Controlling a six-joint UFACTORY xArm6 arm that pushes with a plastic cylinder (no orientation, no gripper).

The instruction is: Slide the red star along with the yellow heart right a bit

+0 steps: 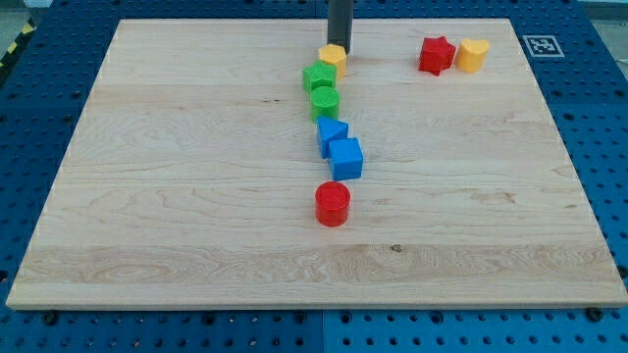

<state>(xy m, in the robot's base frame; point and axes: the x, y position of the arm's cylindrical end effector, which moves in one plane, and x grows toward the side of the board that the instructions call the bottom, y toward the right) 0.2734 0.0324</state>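
My tip (340, 49) sits partly hidden behind a yellow block (333, 58), shape unclear.

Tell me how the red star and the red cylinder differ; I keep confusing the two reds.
The red star has points; the red cylinder is round. The star sits near the view's top right, touching the yellow heart; the cylinder stands alone below the blue blocks, centre. Both are red.

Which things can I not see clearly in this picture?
- Tool tip: whether it touches the yellow block is unclear; they overlap in the camera view.
- Arm: cut off by the view's top edge.
- Blue blocks: exact shapes unclear, they overlap.
- Red star and yellow heart: small, gap unclear.
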